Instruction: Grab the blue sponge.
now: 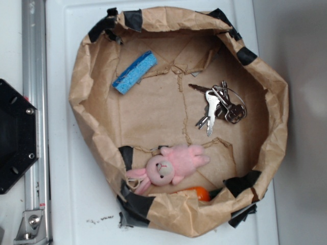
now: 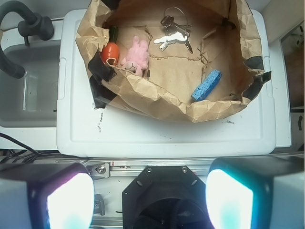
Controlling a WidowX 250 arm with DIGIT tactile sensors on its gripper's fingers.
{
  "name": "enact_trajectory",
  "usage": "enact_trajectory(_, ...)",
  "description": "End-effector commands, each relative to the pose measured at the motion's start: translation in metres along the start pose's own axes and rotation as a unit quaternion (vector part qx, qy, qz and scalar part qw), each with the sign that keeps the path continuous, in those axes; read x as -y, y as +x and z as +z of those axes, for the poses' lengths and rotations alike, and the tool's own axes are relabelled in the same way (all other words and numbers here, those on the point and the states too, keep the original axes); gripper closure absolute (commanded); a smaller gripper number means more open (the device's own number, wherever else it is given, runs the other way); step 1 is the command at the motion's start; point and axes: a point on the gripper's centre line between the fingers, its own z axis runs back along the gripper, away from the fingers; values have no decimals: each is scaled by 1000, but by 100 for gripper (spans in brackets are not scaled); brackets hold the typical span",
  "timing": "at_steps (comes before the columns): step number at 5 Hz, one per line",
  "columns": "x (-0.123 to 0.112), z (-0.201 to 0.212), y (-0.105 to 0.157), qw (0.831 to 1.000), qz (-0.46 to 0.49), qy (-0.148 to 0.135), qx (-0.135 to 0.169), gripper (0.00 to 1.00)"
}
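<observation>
Bright-blue rectangular porous sponge (image 1: 135,72) lies flat on floor of crumpled brown paper-bag nest (image 1: 276,148), patched w/ black tape, sitting on white plastic worktop (image 1: 66,204). In exterior view sponge is upper-left in nest, near wall, angled diagonally, touching nothing else. Silver key bunch on ring (image 1: 218,103) lies right of it, well apart. Pink plush bunny (image 1: 171,164) sits at lower edge of nest, w/ orange carrot-shaped toy (image 1: 200,193) just beside. Wrist view: gripper (image 2: 150,200) is over black base, outside nest, jaws wide apart, nothing between; two glowing pads (image 2: 69,200) frame bottom corners.
</observation>
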Motion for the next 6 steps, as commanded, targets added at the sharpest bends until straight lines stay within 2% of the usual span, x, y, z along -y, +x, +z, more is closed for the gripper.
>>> enact_trajectory(1, 0, 0, 0, 1000, 0, 0, 0, 0)
enact_trajectory(2, -31, -54, 45, 991, 125, 17, -48, 0)
enact_trajectory(3, -47, -87, 83, 969, 242, 31, -42, 0)
enact_trajectory(4, -56, -108, 112, 958, 275, 47, -59, 0)
enact_trajectory(5, -71, -147, 111, 947, 301, 100, -46, 0)
enact_trajectory(6, -76, -163, 101, 949, 280, 144, -34, 0)
